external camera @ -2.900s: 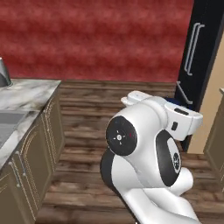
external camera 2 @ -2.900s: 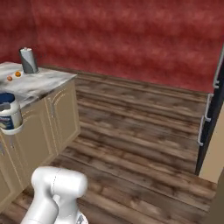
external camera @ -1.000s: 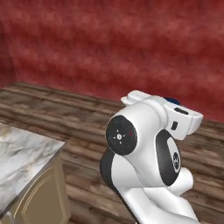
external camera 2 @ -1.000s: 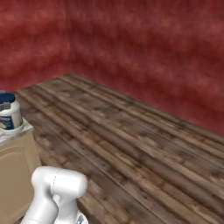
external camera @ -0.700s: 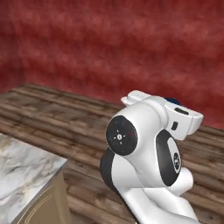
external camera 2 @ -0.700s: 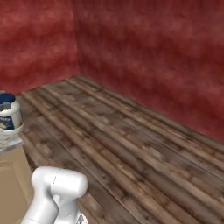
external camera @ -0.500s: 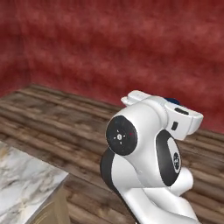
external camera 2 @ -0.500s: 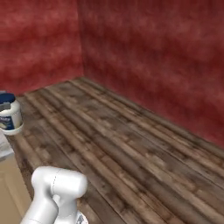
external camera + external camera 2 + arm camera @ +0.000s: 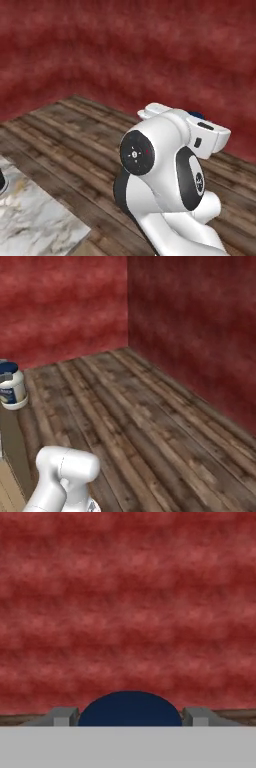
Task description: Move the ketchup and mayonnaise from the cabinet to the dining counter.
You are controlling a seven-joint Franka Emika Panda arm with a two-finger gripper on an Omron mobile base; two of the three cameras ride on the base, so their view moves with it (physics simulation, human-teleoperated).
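The mayonnaise (image 9: 11,385), a white jar with a dark blue lid, hangs at the left edge of the right base view. In the hand view its blue lid (image 9: 129,711) sits between the two grey fingertips (image 9: 62,716) of my gripper (image 9: 129,717), which is shut on the jar. A sliver of the blue lid (image 9: 196,115) peeks over the white hand in the left base view. A corner of the marble dining counter (image 9: 35,220) lies at the lower left there. The ketchup and the cabinet are out of view.
Red walls meet in a room corner (image 9: 126,306) ahead, above a dark wooden plank floor (image 9: 150,426). A dark object (image 9: 1,182) stands on the marble at the left edge. The arm's white elbow (image 9: 160,165) rises in the foreground.
The whole picture has shifted, so the base has moved: the marble counter slid down and left, and the room corner came into the right base view. The jar stays in the gripper.
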